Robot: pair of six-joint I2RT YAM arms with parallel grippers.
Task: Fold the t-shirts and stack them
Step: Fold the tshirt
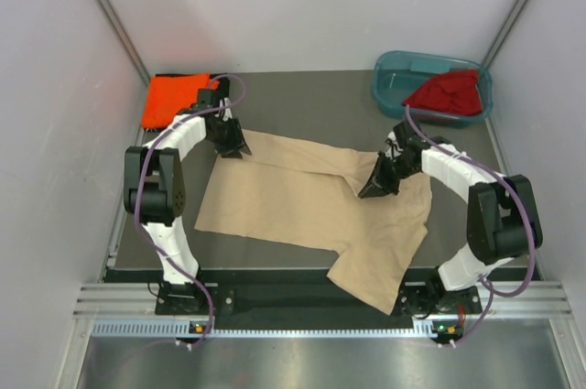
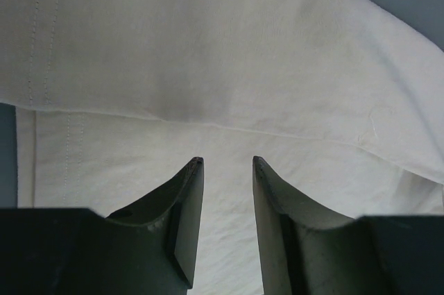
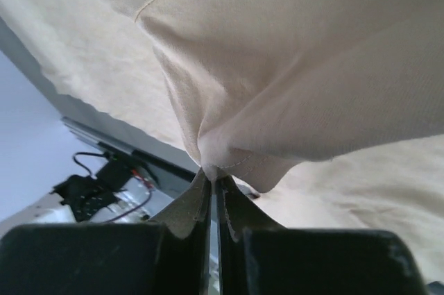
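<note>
A beige-tan t-shirt (image 1: 293, 210) lies spread across the table, one part hanging over the near edge. My right gripper (image 1: 375, 189) is shut on a pinched fold of its hem (image 3: 229, 159), and the cloth rises from the tips (image 3: 213, 173). At the shirt's far left corner my left gripper (image 1: 231, 146) stands open just above the beige cloth (image 2: 222, 66), with nothing between its fingers (image 2: 191, 191). A folded bright orange t-shirt (image 1: 174, 99) lies at the back left. A dark red t-shirt (image 1: 447, 91) is bunched in the tub.
The teal plastic tub (image 1: 394, 87) stands at the back right corner. White walls close in the table on three sides. Purple cables loop off both arms. The metal frame rail (image 1: 293, 302) runs along the near edge.
</note>
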